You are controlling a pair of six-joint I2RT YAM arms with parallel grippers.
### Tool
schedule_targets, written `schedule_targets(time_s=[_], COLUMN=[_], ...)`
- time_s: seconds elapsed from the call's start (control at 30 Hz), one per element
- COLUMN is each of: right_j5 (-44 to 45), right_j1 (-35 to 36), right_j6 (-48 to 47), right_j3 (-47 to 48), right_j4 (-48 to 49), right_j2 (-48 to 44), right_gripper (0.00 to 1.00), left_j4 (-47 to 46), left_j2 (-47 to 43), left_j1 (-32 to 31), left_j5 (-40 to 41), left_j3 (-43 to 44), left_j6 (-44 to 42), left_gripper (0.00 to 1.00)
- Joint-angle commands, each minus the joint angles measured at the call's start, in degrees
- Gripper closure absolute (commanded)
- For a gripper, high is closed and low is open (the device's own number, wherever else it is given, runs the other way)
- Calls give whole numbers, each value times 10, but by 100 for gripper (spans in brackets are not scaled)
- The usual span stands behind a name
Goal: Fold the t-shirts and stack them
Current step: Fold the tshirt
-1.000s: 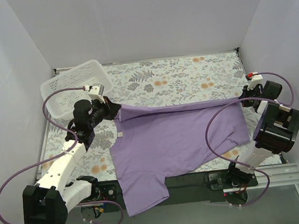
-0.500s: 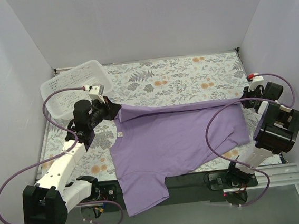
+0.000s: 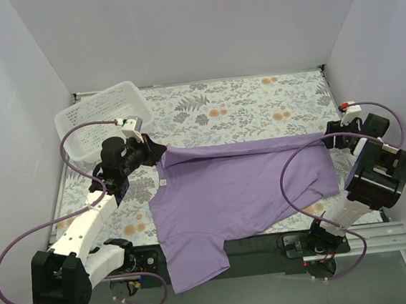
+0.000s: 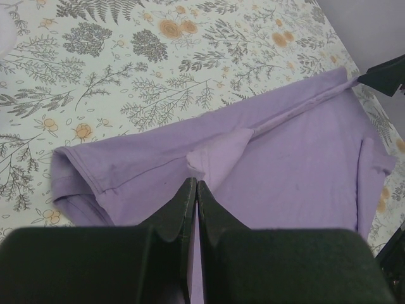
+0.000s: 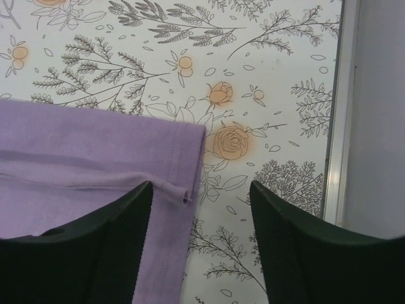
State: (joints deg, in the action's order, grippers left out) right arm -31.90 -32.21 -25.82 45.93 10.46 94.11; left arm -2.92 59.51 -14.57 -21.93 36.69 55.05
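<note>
Lavender t-shirt (image 3: 242, 188) lay spread across the middle of the floral table (image 3: 256, 104), and its lower left part hung over the near edge at bottom centre. You had your left gripper (image 4: 193, 185) clamped on a pinch of fabric near the shirt's upper-left corner. Your right gripper (image 5: 201, 190) stood with jaws apart over the upper-right hem corner, holding nothing. At upper left sat the white basket (image 3: 102, 111), apart from the shirt.
</note>
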Motion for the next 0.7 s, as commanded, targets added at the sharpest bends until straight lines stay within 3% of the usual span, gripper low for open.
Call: schedule_targets(time_s=[0.0, 0.1, 0.67], right_j5=[-46, -75, -136], right_j1=[-8, -9, -10], right_j6=[-25, -51, -75], right_j3=[-2, -9, -26], right_j4=[-16, -32, -87], right_j2=[-30, -45, -64], right_gripper=[25, 21, 20], left_j4=[14, 19, 62], left_j2=[-13, -11, 18], left_j1=[2, 2, -5], left_j5=[-14, -16, -43], left_j3=[-2, -3, 4], left_j6=[1, 3, 16], left_gripper=[100, 100, 100])
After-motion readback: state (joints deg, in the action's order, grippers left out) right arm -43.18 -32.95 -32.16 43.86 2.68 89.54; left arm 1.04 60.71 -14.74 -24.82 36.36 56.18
